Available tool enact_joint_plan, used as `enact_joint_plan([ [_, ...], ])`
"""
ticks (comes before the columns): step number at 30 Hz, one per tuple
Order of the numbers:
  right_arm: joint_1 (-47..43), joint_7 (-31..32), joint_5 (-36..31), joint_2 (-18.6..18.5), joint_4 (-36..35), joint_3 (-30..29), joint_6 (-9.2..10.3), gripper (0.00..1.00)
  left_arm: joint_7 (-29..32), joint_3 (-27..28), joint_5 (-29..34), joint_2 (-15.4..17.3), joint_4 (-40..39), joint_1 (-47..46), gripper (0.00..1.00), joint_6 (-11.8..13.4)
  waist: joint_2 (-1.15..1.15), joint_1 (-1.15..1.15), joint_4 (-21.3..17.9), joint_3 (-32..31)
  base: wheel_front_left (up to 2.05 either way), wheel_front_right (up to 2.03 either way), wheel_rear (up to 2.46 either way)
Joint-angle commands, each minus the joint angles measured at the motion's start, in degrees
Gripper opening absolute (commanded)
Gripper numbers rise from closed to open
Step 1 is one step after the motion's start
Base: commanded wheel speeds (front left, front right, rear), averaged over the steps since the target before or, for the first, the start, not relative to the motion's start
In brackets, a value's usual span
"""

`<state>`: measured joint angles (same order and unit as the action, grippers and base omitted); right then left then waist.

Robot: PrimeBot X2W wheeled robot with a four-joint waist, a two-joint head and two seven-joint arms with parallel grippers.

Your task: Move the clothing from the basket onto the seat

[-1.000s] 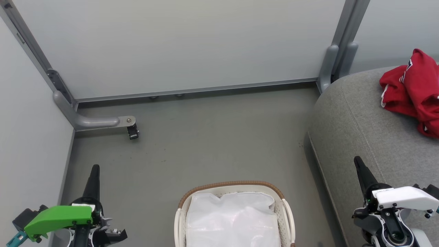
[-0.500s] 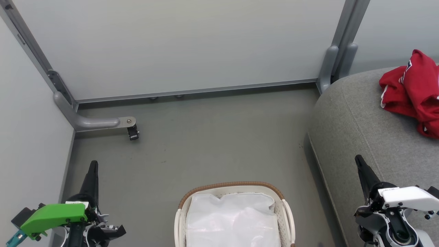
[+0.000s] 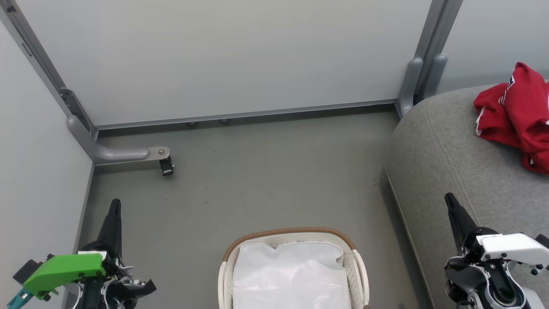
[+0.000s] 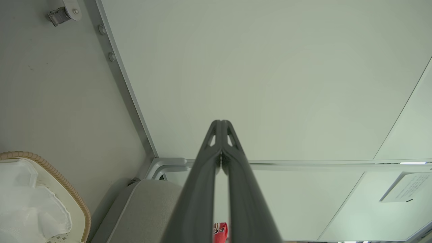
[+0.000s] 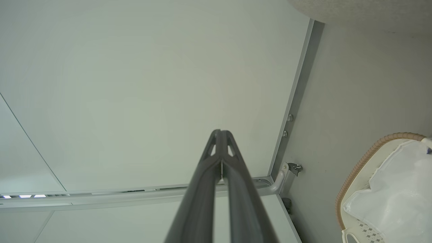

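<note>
Soft cloth at the right edge, hard smooth plastic and metal elsewhere.

In the head view's upper right, the clothing (image 3: 519,111) is bright red cloth with a faint sheen; the seat (image 3: 450,163) under it is matt, coarse-woven grey fabric. At bottom centre, the basket (image 3: 291,230) is smooth cream plastic with a brown woven-look rim, and its liner (image 3: 291,274) is thin, wrinkled, glossy white plastic. The floor (image 3: 266,180) is matt grey and lightly scuffed. The wall panels (image 3: 223,56) are smooth and pale, and their frame (image 3: 124,152) is dull grey metal. The left gripper (image 3: 115,204) and right gripper (image 3: 449,198) are matt and dark.
</note>
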<state>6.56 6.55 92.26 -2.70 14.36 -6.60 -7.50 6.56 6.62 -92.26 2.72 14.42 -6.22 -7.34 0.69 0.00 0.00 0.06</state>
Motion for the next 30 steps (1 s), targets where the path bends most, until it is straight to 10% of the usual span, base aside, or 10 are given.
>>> enact_joint_plan([
  [1, -0.09, 0.25, 0.19, -0.34, -0.19, -0.12, 0.02, 0.0, 0.23, 0.12, -0.18, 0.29, -0.21, -0.67, 0.0, -0.29, -0.69, 0.0, 0.0, 0.0, 0.0, 0.0, 0.0],
  [30, -0.09, 0.24, 0.19, -0.34, -0.19, -0.11, 0.02, 0.0, 0.22, 0.11, -0.19, 0.29, -0.23, -0.66, 0.0, -0.29, -0.69, 0.0, 0.0, 0.0, 0.0, 0.0, 0.0],
])
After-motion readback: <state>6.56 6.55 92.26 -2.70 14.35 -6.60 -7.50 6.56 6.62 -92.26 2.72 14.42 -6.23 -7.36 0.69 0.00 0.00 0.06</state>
